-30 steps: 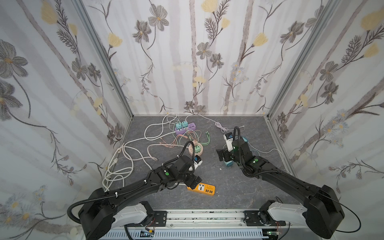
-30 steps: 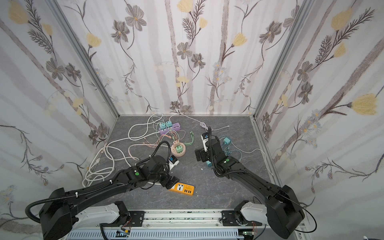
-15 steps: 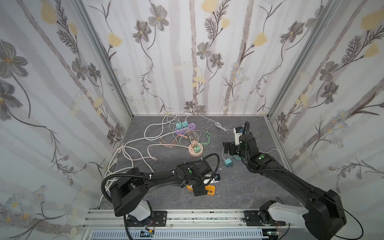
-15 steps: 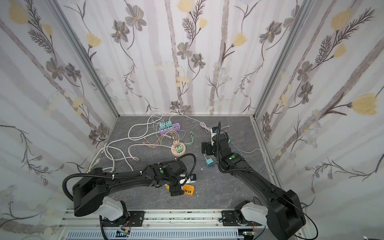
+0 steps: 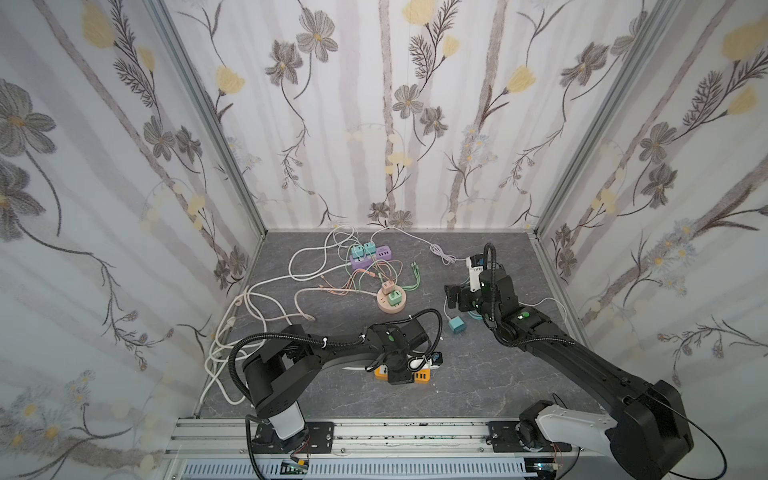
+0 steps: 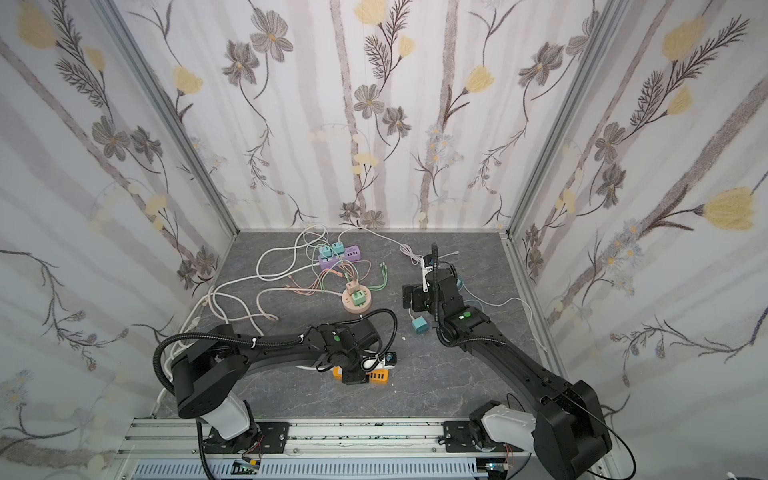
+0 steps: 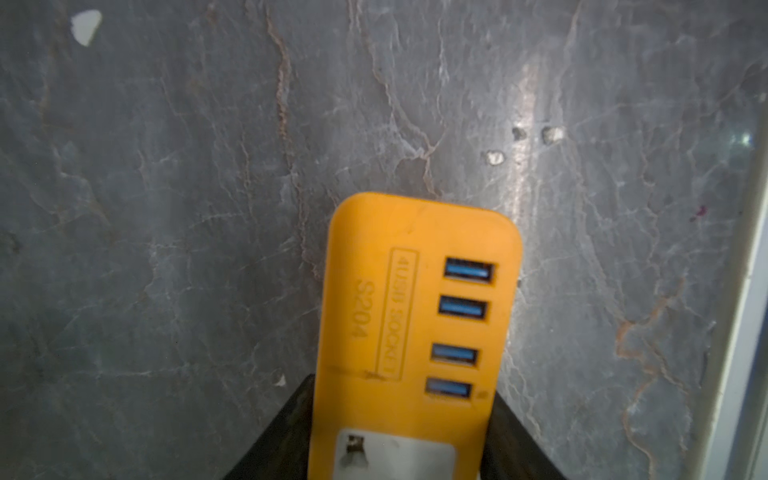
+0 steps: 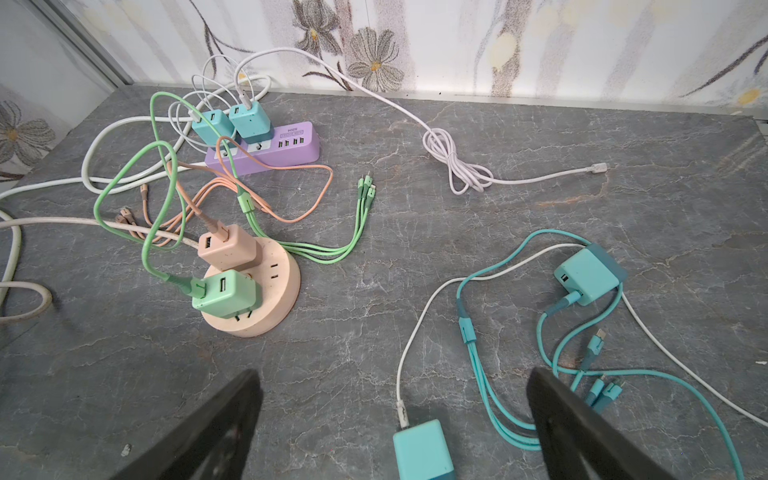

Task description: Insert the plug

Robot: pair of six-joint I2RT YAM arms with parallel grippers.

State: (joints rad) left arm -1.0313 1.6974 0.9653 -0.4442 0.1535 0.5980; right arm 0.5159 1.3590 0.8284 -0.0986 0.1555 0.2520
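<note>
The teal plug [image 5: 457, 324], right of the middle of the desk [image 5: 478, 386] near the wide-open right gripper [image 8: 392, 376], is judged light, rigid and smooth, best pinched across flat sides, while the orange power strip [image 7: 415, 291] is clamped by the left gripper [image 7: 401, 388].

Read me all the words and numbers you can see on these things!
"S204": on the orange power strip.
"4USB SOCKET", a little blurred: in a box beside it on the same strip.
Purple power strip: tiny boxed label, too small to read.
</note>
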